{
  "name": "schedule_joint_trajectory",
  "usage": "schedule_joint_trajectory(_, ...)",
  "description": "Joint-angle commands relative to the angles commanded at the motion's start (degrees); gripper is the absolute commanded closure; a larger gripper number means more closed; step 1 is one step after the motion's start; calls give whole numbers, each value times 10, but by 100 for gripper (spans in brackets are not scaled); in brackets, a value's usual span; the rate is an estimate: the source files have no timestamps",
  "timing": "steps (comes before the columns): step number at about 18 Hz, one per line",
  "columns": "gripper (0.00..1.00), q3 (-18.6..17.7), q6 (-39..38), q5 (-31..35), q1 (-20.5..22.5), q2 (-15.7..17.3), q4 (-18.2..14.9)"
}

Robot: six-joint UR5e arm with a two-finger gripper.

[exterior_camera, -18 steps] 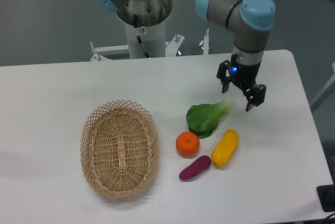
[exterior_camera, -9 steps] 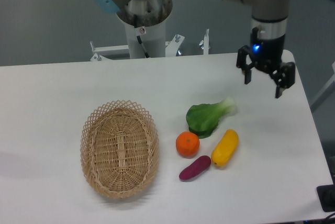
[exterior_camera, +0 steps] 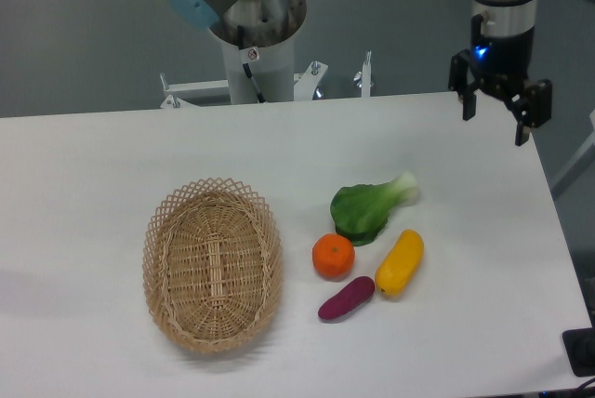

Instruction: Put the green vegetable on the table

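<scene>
1. Nearest the camera: purple eggplant-like piece (exterior_camera: pixel 346 298) lies flat on the white bench (exterior_camera: pixel 93 165), one end angled up toward the yellow oblong vegetable (exterior_camera: pixel 400 262), which it touches or nearly touches.
2. Wicker basket (exterior_camera: pixel 212 263), oval, sits left of the produce group, well apart from it; nothing seen inside.
3. Orange (exterior_camera: pixel 333 256) rests just left of the yellow vegetable and just above the purple piece.
4. Green vegetable (exterior_camera: pixel 368 207) lies on the bench directly behind the orange; dark leaves toward the left, pale stalk pointing up and right. Leaf edge is touching or just beside the orange; contact cannot be resolved.
5. Tool (exterior_camera: pixel 498 126) hangs over the far right edge of the bench, well apart from the green vegetable. Fingers spread wide, pointing down, nothing between them. Blue indicator lit on the wrist.
6. Farthest: arm base pedestal (exterior_camera: pixel 256 35) behind the bench's rear edge.
</scene>
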Motion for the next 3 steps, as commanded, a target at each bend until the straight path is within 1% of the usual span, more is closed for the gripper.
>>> schedule_joint_trajectory(3,0,-2,-1,-1,0,0,0)
